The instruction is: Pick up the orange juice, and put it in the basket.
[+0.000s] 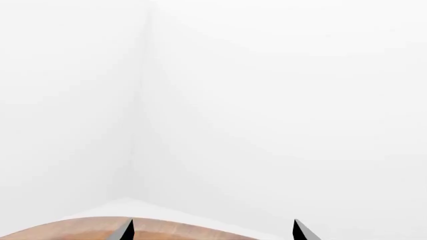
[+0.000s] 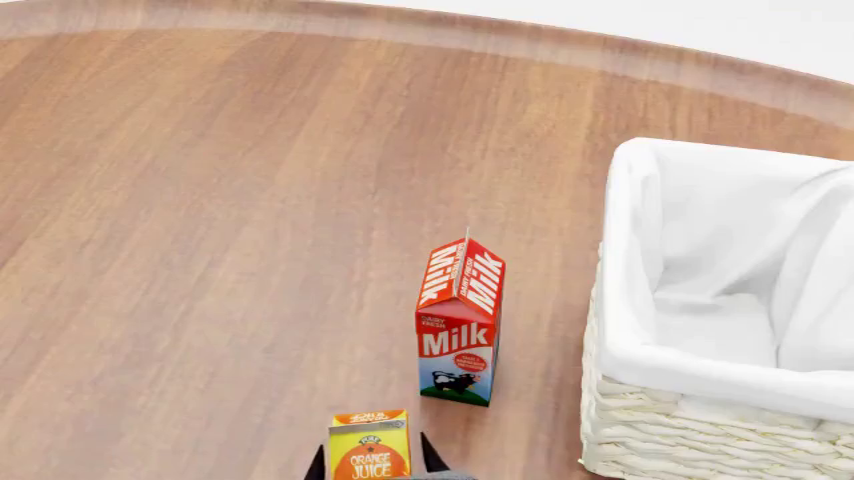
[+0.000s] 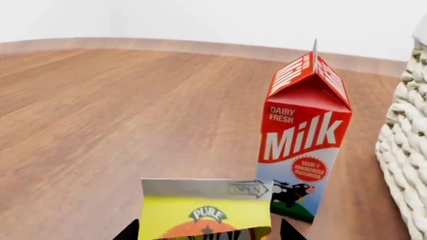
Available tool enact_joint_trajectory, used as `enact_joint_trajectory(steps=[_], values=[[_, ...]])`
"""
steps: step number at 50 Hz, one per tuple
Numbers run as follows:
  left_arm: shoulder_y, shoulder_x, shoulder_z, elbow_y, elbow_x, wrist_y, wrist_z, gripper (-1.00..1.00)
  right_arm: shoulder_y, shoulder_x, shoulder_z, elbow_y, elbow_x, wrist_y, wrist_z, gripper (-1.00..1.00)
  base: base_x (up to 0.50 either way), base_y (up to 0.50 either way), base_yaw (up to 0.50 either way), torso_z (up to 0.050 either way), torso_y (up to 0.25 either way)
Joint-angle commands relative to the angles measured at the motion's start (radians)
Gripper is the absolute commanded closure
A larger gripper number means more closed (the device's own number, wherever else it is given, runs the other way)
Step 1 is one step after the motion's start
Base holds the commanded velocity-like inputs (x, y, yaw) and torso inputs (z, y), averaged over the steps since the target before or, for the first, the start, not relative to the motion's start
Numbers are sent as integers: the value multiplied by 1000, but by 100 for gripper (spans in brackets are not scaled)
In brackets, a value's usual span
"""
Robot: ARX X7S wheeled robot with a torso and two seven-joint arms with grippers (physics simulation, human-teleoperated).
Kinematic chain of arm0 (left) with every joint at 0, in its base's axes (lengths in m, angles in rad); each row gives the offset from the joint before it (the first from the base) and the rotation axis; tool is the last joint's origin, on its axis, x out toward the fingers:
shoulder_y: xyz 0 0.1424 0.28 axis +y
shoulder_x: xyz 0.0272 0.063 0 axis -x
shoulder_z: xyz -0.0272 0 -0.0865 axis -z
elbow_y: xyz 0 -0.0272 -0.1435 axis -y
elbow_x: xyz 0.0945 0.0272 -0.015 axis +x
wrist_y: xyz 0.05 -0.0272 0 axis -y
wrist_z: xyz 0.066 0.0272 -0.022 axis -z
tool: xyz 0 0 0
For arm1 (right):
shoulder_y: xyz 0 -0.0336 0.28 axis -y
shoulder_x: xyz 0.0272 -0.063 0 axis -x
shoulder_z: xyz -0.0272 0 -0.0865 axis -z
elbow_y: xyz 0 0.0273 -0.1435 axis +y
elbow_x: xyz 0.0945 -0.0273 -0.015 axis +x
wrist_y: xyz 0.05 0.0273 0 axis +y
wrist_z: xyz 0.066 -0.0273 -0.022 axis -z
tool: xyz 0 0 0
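The orange juice (image 2: 370, 452) stands between the right gripper's (image 2: 372, 462) spread fingers; contact unclear.

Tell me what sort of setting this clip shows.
Likely a simulated tabletop grocery-packing scene: a bare wooden table against plain white walls, holding an orange juice carton, a milk carton and a cloth-lined wicker basket. Nothing marks it as a real kitchen.
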Motion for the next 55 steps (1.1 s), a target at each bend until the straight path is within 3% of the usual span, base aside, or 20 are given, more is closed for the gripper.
enact_joint_trajectory(steps=[1,9,10,27,43,55], values=[[1,-3,3,-3,0,5,-3,-100,28,-8,-28,64,32,-29,-6,-100,0,0,0,0,0],[2,-4,6,-7,1,12,-2,-100,36,-2,-44,67,59,-37,6,-100,0,0,0,0,0],[2,-5,6,-6,1,11,-3,-100,36,-1,-47,66,61,-38,6,100,0,0,0,0,0],[-7,-15,12,7,-7,5,-16,-100,12,49,-63,-68,92,-12,50,100,0,0,0,0,0],[-3,-23,12,10,-11,16,-21,-100,15,171,-76,-538,108,211,176,100,0,0,0,0,0],[-2,-26,17,8,-13,25,-22,-100,48,226,-73,-758,148,331,209,100,0,0,0,0,0]])
